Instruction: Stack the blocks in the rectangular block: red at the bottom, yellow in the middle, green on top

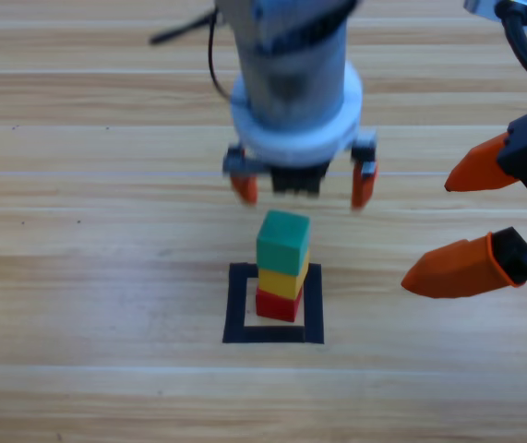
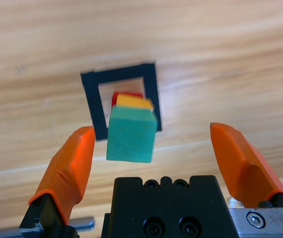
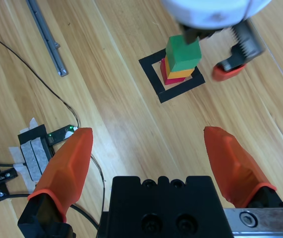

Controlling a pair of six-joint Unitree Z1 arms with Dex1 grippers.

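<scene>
Wooden table [image 1: 78, 277]: red matte cube [image 1: 278, 304], yellow cube [image 1: 281, 280] and teal-green cube [image 1: 283, 243] stood stacked inside black tape square [image 1: 238, 305], task apparently complete; left gripper [image 1: 302, 186] above, right gripper [image 1: 471, 223] aside, both wide open and empty

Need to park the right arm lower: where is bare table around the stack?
Bare wood lies left of the tape square and in front of it. It is crowded behind the green cube, where the open left gripper hovers, and on the right by the open right gripper.
</scene>
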